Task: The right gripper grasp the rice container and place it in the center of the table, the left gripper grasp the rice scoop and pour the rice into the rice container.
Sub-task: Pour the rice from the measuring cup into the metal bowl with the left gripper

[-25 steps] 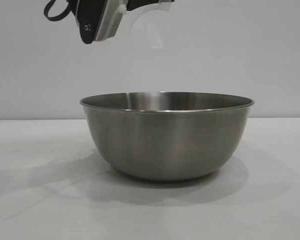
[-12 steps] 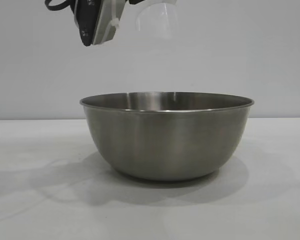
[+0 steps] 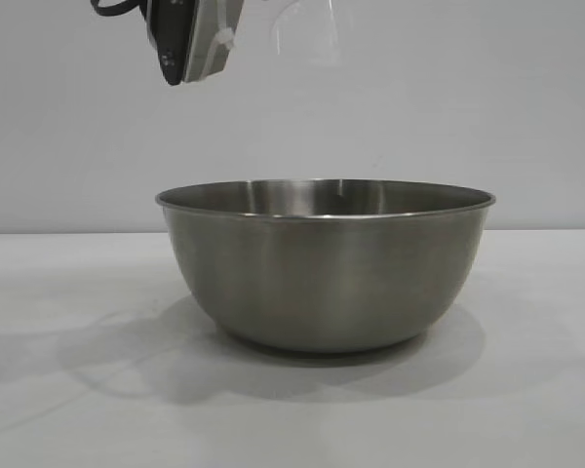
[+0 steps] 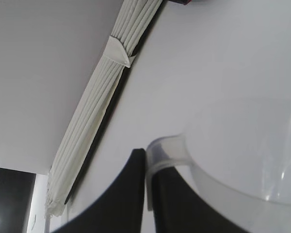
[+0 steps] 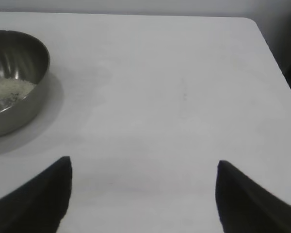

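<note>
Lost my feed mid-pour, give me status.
Left gripper shut on rice scoop, high above rice container. Right gripper open, empty, over bare table. Rice in container. Nothing in the way.

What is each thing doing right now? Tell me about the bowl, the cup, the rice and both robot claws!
rice container: upright on the table, rice inside.
rice: a small pale heap on the container's bottom.
rice scoop: held in the air above the container, looks empty.
left gripper: shut on the scoop's handle, high over the container.
right gripper: open, empty, over bare table away from the container.
</note>
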Motion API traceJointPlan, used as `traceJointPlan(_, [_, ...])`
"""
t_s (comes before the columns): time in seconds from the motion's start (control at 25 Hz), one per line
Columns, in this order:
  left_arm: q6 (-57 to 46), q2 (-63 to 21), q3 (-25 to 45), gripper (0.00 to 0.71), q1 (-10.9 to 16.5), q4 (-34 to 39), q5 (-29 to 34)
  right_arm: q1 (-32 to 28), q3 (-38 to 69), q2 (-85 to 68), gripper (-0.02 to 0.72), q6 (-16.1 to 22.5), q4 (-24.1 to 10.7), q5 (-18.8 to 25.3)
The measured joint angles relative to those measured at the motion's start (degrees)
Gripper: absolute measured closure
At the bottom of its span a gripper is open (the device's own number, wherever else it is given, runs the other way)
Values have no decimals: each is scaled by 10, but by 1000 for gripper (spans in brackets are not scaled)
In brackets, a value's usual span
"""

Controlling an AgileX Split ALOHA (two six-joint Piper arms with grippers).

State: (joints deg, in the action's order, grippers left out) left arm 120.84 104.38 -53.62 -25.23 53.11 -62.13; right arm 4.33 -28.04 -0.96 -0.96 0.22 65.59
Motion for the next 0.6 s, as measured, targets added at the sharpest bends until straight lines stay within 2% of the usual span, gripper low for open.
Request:
traceJointPlan(0.32, [0,0,0,710,0,6,-32,0,0,0,164,0,0,0])
traceJointPlan(0.44, [-4,0,0,710,0,-14,-33,0,0,0,164,0,0,0])
traceJointPlan(0.6, [-81,0,0,710,0,-55,-34,0,0,0,164,0,0,0])
